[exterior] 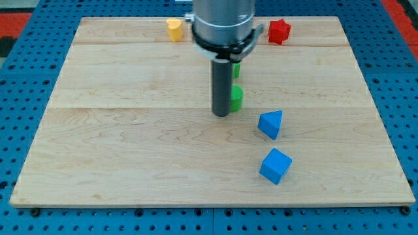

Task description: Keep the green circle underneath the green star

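Observation:
My tip (221, 115) stands near the middle of the wooden board (130, 130). The rod hides most of two green blocks. One green block (236, 97) shows just right of the rod, touching or nearly touching it near the tip. A second green block (236, 70) shows as a sliver higher up, right of the rod, directly above the first one. The lower one looks rounded, so it looks to be the circle and the upper one would be the star.
A yellow block (174, 29) sits at the board's top edge, left of the arm. A red star-like block (279, 31) sits at the top, right of the arm. A blue triangle block (270, 124) and a blue cube (275, 166) lie at the lower right of my tip.

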